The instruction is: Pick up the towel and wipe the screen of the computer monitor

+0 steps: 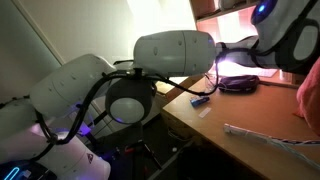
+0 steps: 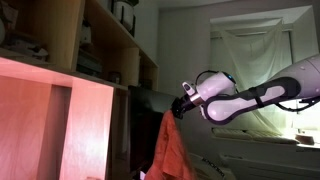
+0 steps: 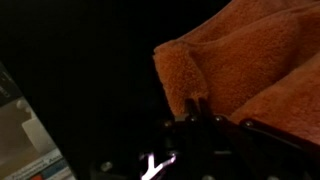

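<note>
One towel (image 2: 172, 150) hangs pinched in the claw (image 2: 181, 112), draping below.

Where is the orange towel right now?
In an exterior view the towel hangs from the gripper, mid-frame, just right of the wooden shelves.

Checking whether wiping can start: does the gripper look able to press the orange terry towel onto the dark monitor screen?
Probably yes. The gripper holds the orange terry towel, hanging right beside the dark monitor screen in an exterior view; nothing shows between them. Dim light hides whether they touch.
</note>
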`<state>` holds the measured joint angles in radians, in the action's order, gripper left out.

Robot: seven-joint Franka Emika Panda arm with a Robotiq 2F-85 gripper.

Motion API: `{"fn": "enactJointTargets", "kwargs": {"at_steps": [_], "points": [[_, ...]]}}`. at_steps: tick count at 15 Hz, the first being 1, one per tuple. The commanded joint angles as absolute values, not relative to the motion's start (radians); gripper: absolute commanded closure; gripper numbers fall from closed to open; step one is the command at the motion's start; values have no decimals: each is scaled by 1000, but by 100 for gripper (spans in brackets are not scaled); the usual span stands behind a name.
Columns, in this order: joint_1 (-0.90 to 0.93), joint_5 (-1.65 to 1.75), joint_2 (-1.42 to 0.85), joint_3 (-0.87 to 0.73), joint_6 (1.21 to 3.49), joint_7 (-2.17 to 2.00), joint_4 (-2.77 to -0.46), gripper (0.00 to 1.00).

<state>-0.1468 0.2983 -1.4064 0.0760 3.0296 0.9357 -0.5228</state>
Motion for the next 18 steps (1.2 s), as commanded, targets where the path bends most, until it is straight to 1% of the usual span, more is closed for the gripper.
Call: {"fn": "enactJointTargets", "kwargs": {"at_steps": [1,7,10,13,16,18], "points": [[-118,330,-1404,116,3051,1011,-565,96],[-94,387,-1407,118,3035,1089,-644,96],[-126,418,-1365,227,3026,1229,-771,96],[-201,463,-1319,397,3026,1417,-921,96],[-285,510,-1293,529,3026,1536,-1036,96],[-346,545,-1273,589,3046,1575,-1115,96]]}}
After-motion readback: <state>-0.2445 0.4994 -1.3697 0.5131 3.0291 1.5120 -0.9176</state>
